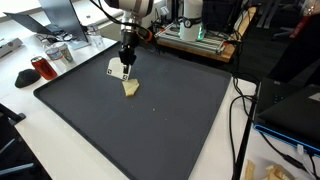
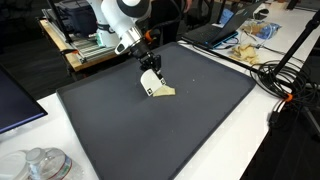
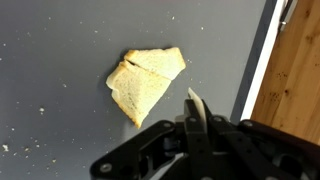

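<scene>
Wrist view gives me the clearest read: the gripper point(image 3: 192, 104) has its fingers pressed together with a thin white piece between them, so it is most likely holding something. Just beside the fingertips lies a wedge of bread point(image 3: 146, 83), pale and triangular, flat on the dark mat point(image 3: 60, 50). Whether the tip touches the crust I cannot tell. A few pale crumbs point(image 3: 40, 110) dot the mat near the wedge.

In both exterior views the arm reaches down over the mat, and the gripper is tilted just above the bread. The wedge sits well inside the mat, on the half nearer the arm's base. Off the mat, past one of its corners, a red container point(image 1: 41, 68) stands on the white table — well apart from the bread.
</scene>
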